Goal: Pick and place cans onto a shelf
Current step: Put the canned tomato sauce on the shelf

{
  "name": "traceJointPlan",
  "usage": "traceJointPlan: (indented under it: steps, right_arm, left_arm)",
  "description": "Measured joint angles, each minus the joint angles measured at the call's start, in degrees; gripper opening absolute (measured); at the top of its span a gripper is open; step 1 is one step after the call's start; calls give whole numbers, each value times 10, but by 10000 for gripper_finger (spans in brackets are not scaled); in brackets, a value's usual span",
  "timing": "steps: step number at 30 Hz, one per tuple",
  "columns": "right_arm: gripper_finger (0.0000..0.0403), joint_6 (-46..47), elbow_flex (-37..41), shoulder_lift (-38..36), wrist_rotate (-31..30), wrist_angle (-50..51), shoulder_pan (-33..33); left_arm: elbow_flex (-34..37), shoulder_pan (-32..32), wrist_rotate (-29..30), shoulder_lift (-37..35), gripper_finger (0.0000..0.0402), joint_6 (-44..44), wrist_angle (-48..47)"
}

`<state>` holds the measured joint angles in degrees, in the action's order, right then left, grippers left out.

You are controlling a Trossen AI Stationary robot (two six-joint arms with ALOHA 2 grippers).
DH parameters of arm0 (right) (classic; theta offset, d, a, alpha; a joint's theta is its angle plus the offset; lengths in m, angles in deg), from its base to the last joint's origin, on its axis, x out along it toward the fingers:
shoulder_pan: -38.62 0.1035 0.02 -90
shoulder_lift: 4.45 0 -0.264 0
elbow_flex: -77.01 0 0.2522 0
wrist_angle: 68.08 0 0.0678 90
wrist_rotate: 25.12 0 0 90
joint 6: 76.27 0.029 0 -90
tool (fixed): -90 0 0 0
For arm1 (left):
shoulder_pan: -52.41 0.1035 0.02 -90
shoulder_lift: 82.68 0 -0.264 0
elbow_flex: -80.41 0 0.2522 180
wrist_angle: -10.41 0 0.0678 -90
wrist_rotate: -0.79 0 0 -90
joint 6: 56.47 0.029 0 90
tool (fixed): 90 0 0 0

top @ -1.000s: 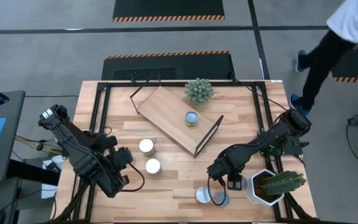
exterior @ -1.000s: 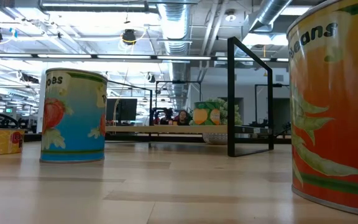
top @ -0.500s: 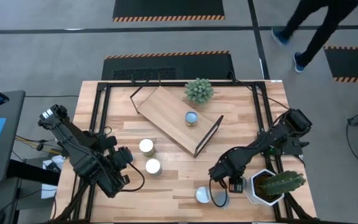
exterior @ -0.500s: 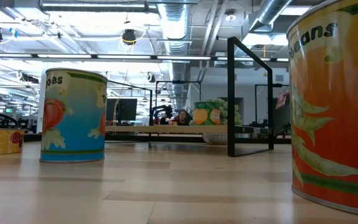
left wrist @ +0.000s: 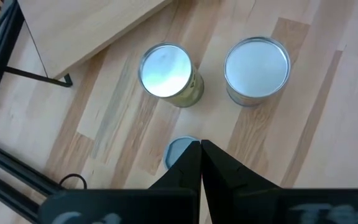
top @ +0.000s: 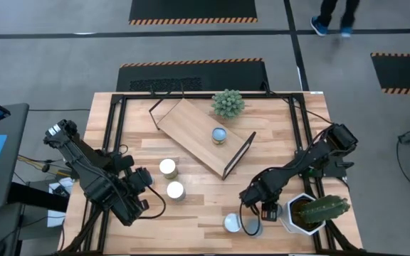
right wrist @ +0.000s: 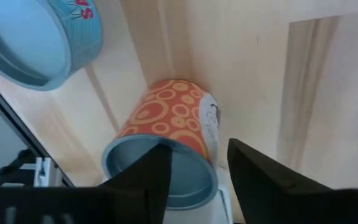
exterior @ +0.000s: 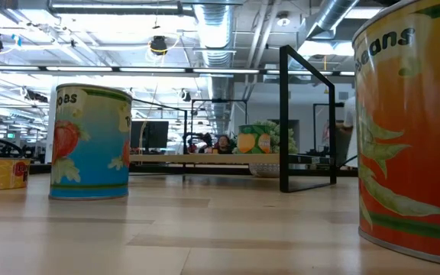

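Note:
My right gripper (top: 250, 200) is open and hovers over the near right of the table. In the right wrist view its fingers (right wrist: 197, 155) stand above an orange can with a circle pattern (right wrist: 173, 118). A blue-rimmed can (right wrist: 36, 37) stands beside that one. Both stand upright near the table's front edge (top: 232, 222) (top: 253, 227). My left gripper (top: 141, 179) (left wrist: 199, 146) is shut and empty, near two silvery-topped cans (top: 167, 167) (top: 175, 190). A pale-blue round thing (left wrist: 174, 152) shows partly behind its fingers. One can (top: 219, 134) stands on the wooden shelf (top: 191, 124).
A white pot with a cactus (top: 312, 212) stands close to the right of my right gripper. A green plant (top: 228, 103) sits at the shelf's far side. The shelf's black frame end (top: 239, 154) rises toward the table's middle. A person's feet (top: 329, 21) show beyond the table.
My right gripper has moved lower. My left gripper and all cans have stayed where they were. The person beyond the table's far right corner has walked farther away.

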<state>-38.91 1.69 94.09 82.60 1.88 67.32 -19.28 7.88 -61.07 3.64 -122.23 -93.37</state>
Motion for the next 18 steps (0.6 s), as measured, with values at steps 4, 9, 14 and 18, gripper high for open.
traceJointPlan:
  steps: [4,9,14,18]
  right_arm:
    - [116,2,0,-1,13,-2,-8]
    - [17,3,1,-2,28,0,-21]
    - [7,-12,-34,0,20,36,-35]
    - [5,-27,-97,-29,18,119,-45]
  left_arm:
    - [0,0,13,0,0,0,0]
    - [0,0,27,0,0,0,0]
    - [0,0,28,0,0,0,0]
    - [0,0,31,0,0,0,0]
